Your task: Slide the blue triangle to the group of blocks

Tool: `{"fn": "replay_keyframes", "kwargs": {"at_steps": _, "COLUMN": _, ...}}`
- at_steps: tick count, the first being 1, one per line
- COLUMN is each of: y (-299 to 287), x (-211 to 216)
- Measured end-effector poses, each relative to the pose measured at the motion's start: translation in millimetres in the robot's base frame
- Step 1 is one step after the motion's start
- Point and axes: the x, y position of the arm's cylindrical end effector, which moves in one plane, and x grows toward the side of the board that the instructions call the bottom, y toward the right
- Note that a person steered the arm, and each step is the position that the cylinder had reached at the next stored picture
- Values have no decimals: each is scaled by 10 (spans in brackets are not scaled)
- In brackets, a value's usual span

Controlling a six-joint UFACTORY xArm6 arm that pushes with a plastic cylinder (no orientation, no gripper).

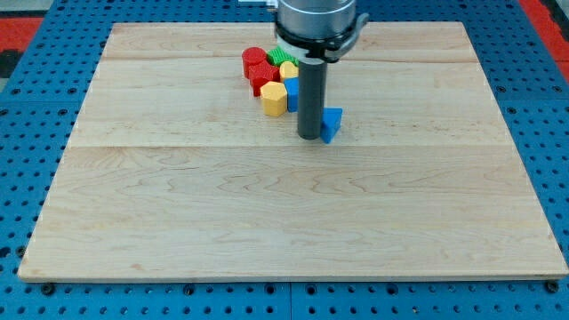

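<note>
The blue triangle point(332, 124) lies on the wooden board, right of centre in the upper half of the view. My tip point(308, 137) stands just to its left, touching or nearly touching it. The group of blocks sits up and to the left: a red round block point(253, 60), a red block point(263, 76), a yellow hexagon point(274, 99), a green block point(279, 58), a yellow block point(288, 69) and a blue block point(292, 92). The rod hides part of the group's right side.
The wooden board point(284, 204) lies on a blue perforated table point(36, 133). The arm's wide dark body point(316, 22) hangs over the board's top edge.
</note>
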Motion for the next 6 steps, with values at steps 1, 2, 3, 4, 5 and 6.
{"fn": "replay_keyframes", "kwargs": {"at_steps": 1, "y": -34, "x": 0}}
{"fn": "replay_keyframes", "kwargs": {"at_steps": 2, "y": 10, "x": 103}}
{"fn": "replay_keyframes", "kwargs": {"at_steps": 3, "y": 118, "x": 243}}
{"fn": "replay_keyframes", "kwargs": {"at_steps": 4, "y": 565, "x": 215}}
{"fn": "replay_keyframes", "kwargs": {"at_steps": 5, "y": 675, "x": 25}}
{"fn": "replay_keyframes", "kwargs": {"at_steps": 6, "y": 623, "x": 149}}
